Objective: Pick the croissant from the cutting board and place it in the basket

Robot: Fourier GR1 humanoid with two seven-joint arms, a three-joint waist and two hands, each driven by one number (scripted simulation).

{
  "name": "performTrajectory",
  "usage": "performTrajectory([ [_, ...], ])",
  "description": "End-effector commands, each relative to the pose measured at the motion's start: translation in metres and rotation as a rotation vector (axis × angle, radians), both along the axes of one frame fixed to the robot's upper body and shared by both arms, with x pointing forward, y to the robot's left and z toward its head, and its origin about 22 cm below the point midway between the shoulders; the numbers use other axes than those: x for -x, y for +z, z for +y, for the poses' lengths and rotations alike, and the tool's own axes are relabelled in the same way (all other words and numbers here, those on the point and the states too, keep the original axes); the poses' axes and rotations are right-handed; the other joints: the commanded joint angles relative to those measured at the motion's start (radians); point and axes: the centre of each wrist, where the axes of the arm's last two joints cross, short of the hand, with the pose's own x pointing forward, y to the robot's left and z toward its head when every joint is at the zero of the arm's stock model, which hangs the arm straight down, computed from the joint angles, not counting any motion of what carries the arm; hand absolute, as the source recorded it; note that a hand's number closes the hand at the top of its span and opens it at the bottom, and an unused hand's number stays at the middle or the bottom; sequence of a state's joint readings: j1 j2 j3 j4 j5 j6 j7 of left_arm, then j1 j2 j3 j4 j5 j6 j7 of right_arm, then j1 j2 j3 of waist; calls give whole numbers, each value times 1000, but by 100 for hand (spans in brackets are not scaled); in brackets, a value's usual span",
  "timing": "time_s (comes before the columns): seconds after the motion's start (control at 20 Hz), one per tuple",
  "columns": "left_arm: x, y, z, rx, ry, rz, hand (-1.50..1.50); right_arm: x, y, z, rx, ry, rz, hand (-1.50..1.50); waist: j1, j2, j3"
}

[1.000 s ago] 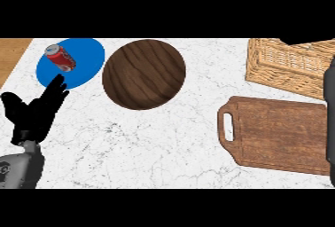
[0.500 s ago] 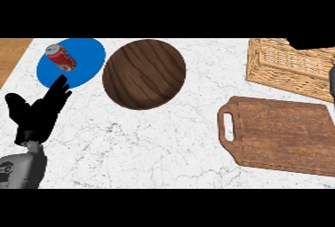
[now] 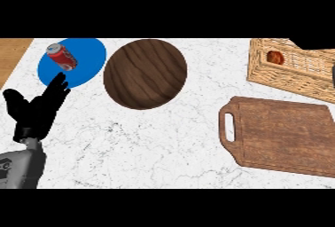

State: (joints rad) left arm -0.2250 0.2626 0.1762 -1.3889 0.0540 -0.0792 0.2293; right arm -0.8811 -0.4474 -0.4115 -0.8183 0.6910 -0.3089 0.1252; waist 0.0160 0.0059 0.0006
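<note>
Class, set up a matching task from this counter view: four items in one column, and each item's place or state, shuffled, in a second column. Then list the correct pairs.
Items:
1. croissant
2. soda can
3. cutting board
4. left hand

Places or states:
A. standing on the blue plate
B. bare, at the right of the counter
C. inside the wicker basket
D. open, fingers up, at the left edge

Pairs: 1-C, 2-A, 3-B, 4-D
</note>
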Motion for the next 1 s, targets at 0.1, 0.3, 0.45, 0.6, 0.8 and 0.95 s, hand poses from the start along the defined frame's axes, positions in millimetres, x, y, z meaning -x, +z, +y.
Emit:
performTrajectory([
  [0.1, 6, -17, -2, 7, -2, 7, 0, -7, 4, -6, -32, 94, -46, -150, -3, -2, 0],
  [0.3, -6, 5, -6, -5, -6, -4, 0, 3, 3, -40, -136, -25, -160, -150, -1, 0, 1],
  [0.45, 1, -7, -3, 1, 9, 15, 0, 7, 15, -49, -285, -78, -254, -150, -8, -3, 1],
  [0.6, -4, 3, -16, 0, 11, -5, 0, 21, 27, -77, -398, -136, -319, -150, -17, -5, 1],
  [0.8, 13, -15, 0, 8, 19, 1, 0, 64, 22, -142, -455, -132, -326, -150, -17, -4, 1],
  [0.95, 11, -2, 1, 2, 23, 15, 0, 102, 38, -184, -482, -85, -277, -150, -25, -8, 1],
])
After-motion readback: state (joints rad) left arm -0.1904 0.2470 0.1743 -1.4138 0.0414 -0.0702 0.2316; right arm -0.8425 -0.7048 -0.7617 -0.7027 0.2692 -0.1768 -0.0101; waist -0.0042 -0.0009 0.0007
